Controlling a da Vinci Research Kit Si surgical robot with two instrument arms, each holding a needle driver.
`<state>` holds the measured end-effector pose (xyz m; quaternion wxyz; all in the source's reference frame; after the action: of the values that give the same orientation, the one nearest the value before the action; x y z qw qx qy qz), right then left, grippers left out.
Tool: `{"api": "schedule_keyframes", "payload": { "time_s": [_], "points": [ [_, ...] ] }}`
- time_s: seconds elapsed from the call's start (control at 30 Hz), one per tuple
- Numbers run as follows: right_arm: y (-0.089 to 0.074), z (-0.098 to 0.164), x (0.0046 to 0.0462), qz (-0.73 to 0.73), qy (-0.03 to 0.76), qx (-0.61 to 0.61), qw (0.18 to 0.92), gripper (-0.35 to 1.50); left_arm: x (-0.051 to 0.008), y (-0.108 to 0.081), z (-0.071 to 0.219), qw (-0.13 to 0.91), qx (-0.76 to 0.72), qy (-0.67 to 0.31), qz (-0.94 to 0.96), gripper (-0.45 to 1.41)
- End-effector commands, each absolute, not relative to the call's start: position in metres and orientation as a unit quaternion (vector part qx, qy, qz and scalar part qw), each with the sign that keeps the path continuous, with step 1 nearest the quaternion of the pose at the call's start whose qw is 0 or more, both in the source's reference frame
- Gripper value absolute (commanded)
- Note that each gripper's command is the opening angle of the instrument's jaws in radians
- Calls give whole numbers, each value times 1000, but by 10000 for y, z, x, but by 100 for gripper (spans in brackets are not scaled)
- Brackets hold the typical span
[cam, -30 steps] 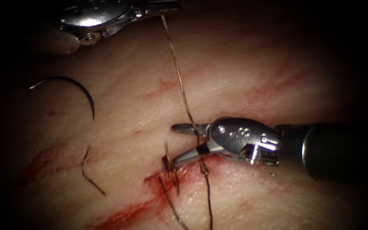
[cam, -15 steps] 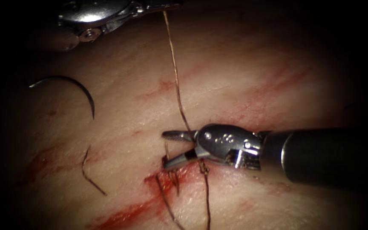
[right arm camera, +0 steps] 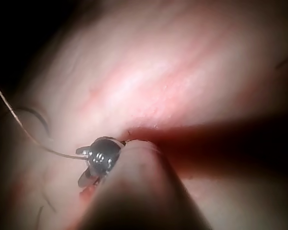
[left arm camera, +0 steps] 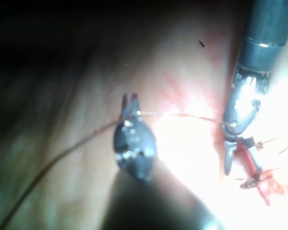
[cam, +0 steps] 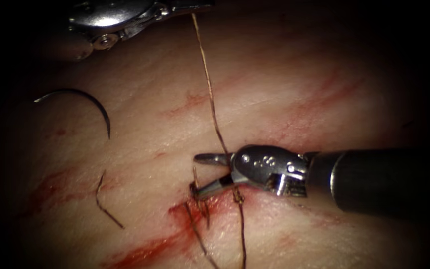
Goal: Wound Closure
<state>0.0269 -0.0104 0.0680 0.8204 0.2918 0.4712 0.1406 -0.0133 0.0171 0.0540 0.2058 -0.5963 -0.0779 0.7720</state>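
The curved needle (cam: 88,99) lies free on the tissue (cam: 274,89), left of the cut (cam: 150,246), not in the tissue and held by neither tool. My left tool (cam: 200,6) is shut on the thread (cam: 207,79), which runs taut down to the stitch (cam: 197,197) at the cut. My right tool (cam: 197,175) stands with its jaws open just above the stitch, the thread passing between them near the hinge. The left wrist view shows my left tool (left arm camera: 130,103) gripping the thread and the right tool (left arm camera: 233,143) beside it. In the right wrist view the thread reaches my right tool (right arm camera: 86,165).
A short cut piece of thread (cam: 106,206) lies on the tissue left of the stitch. Two thread tails (cam: 242,234) trail down from the stitch. Red fluid (cam: 140,254) marks the cut and streaks the tissue to the upper right.
My right tool has moved left along the thread, closer to the stitch, jaws still apart around the thread. The left tool and the needle have stayed put.
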Motion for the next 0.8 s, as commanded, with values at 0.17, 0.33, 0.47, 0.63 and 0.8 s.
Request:
{"api": "schedule_keyframes", "payload": {
  "time_s": [0.17,0.33,0.47,0.63,0.8],
  "points": [
    [-107,685,274,135,476,296,817,-35,-139,174,545,207,-597,-78,771,-45],
    [-94,681,272,143,488,287,812,-35,-140,173,545,207,-597,-78,772,-45],
    [-85,676,270,140,491,286,811,-35,-139,174,544,207,-598,-78,771,-45],
    [-94,675,269,121,493,275,817,-35,-132,176,543,207,-602,-79,767,-45],
    [-97,674,273,106,496,283,814,-35,-126,178,541,206,-604,-81,766,-45]
  ]
}}
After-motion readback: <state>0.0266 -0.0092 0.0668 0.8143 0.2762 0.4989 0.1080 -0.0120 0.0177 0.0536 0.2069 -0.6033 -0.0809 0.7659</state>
